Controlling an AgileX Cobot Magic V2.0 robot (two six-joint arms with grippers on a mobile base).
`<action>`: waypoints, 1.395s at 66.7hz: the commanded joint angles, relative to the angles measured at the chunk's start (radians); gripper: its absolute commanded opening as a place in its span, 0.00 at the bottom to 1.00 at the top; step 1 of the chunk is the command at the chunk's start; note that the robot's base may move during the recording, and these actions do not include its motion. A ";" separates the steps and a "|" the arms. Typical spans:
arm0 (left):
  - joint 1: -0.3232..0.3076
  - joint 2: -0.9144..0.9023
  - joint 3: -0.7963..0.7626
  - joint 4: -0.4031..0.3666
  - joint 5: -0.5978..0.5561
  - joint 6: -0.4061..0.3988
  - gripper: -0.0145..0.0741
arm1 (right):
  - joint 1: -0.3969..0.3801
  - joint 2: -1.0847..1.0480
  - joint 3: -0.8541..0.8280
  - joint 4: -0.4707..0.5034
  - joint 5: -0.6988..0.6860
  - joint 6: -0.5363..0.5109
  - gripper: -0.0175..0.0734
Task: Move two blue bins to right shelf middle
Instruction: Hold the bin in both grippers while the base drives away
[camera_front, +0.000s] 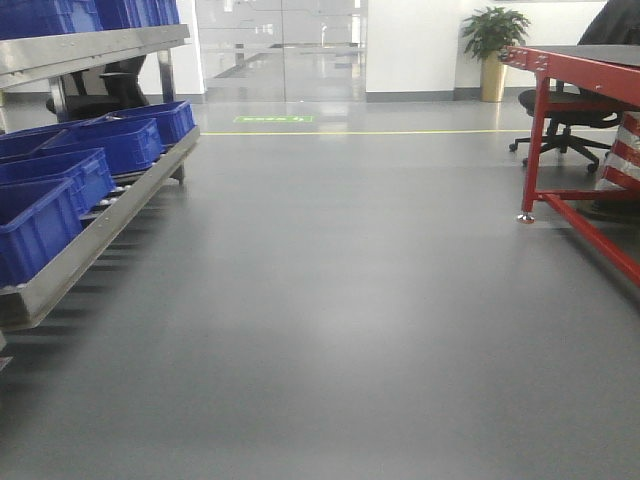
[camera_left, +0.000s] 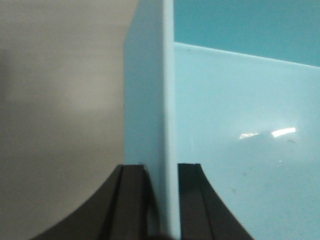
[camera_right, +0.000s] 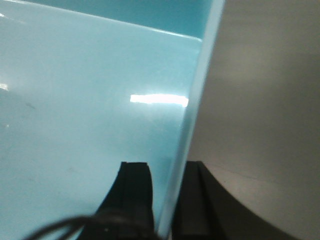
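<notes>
1. Pincers first: your left gripper (camera_left: 162, 172) is closed on the upright side wall of a blue bin (camera_left: 240, 150). One black finger is inside the bin and the other is outside.
2. Your right gripper (camera_right: 167, 170) is clamped the same way on a bin wall, again with one finger inside and one outside. The wrist views do not show whether both arms hold the same bin.
3. In both wrist views the bin fills most of the frame. It looks a pale, washed-out blue, with a glossy inside that catches white glints of light. Past the wall you see only a blurred grey-beige surface, and you cannot tell what it is.
4. In the front view a grey floor (camera_front: 330, 300) stretches ahead of you. A steel rack (camera_front: 100, 240) runs along the picture's left edge.
5. The rack's low tier carries a row of blue bins (camera_front: 110, 145) set side by side behind its steel rail. An upper tier (camera_front: 90, 50) holds more blue bins.
6. You cannot tell whether this rack is the shelf the task names.
7. At the picture's right stands a red table (camera_front: 575, 70) with a black office chair (camera_front: 560, 120) under it. A potted plant (camera_front: 493, 35) stands by the far wall.
</notes>
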 joint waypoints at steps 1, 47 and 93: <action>0.002 -0.012 -0.012 -0.017 -0.080 -0.015 0.04 | -0.003 -0.016 -0.010 -0.003 -0.008 -0.035 0.02; 0.002 -0.012 -0.012 -0.017 -0.080 -0.015 0.04 | -0.003 -0.016 -0.010 -0.003 -0.008 -0.035 0.02; 0.002 -0.012 -0.012 -0.008 -0.080 -0.015 0.04 | -0.003 -0.016 -0.010 -0.003 -0.008 -0.035 0.02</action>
